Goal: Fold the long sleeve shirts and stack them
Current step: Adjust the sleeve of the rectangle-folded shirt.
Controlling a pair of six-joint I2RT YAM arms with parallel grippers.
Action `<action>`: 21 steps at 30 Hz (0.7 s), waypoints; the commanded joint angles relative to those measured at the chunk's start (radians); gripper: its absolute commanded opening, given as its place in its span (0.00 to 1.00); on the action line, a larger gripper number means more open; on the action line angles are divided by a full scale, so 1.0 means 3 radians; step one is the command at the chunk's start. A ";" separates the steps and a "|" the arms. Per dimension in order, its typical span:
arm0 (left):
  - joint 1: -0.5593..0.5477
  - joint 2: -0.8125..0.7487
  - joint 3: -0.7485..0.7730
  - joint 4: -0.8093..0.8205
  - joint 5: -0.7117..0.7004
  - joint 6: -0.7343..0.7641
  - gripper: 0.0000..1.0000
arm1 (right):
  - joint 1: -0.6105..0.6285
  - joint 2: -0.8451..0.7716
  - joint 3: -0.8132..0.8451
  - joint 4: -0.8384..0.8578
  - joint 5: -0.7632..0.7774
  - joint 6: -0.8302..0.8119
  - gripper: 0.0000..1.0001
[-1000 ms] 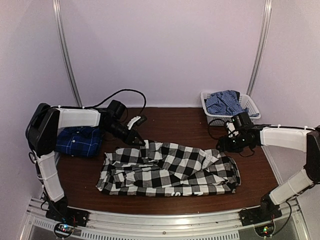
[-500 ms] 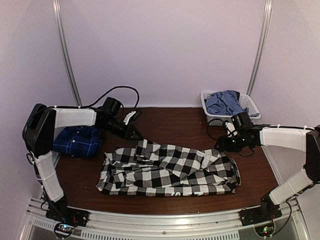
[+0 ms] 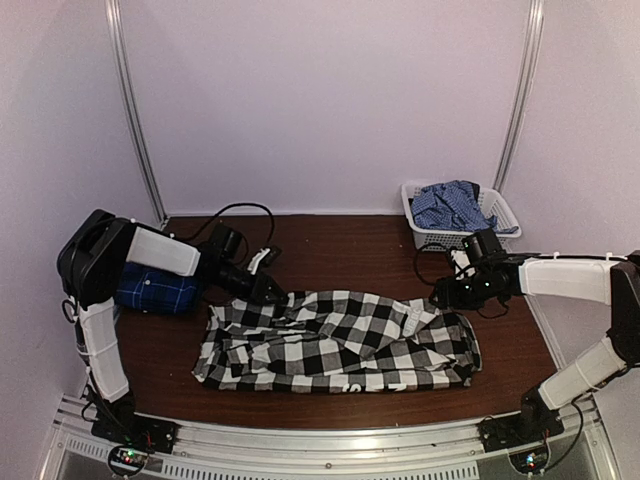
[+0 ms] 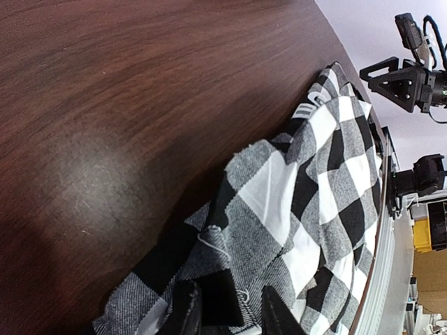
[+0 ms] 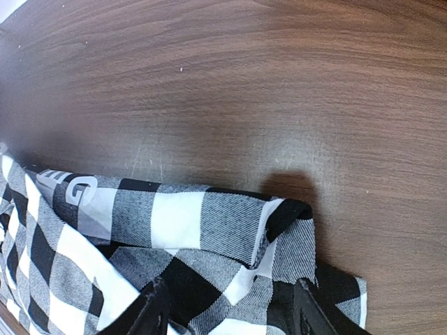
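Centre frame, the black-and-white checked shirt [image 3: 340,340] lies rumpled across the desk [image 3: 340,245], while the dark blue plaid shirt [image 3: 155,290] sits in a compact bundle at the left edge. The left gripper [image 3: 280,296], jaws narrowly apart, rests at the checked shirt's upper-left hem; the right gripper [image 3: 443,296], jaws wide apart, hovers over its upper-right corner. A clean fold likely calls for pinching single layers at both corners and drawing the cloth flat first
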 commanded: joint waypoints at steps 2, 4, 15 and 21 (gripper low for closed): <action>0.0023 -0.0066 -0.0171 0.0491 -0.0113 -0.0103 0.32 | 0.0032 0.0006 -0.0040 0.0119 -0.0019 0.0042 0.61; 0.0023 -0.0086 -0.0218 0.0596 -0.0196 -0.0124 0.34 | 0.0042 0.0011 -0.0037 0.0119 -0.0016 0.0048 0.61; 0.0023 -0.0174 -0.0252 0.0827 -0.0548 0.0038 0.39 | 0.0072 0.0029 -0.0080 0.0138 -0.0005 0.0076 0.62; 0.0023 -0.0092 -0.0258 0.0830 -0.0477 0.0055 0.37 | 0.0087 0.0057 -0.0087 0.0150 -0.0005 0.0078 0.61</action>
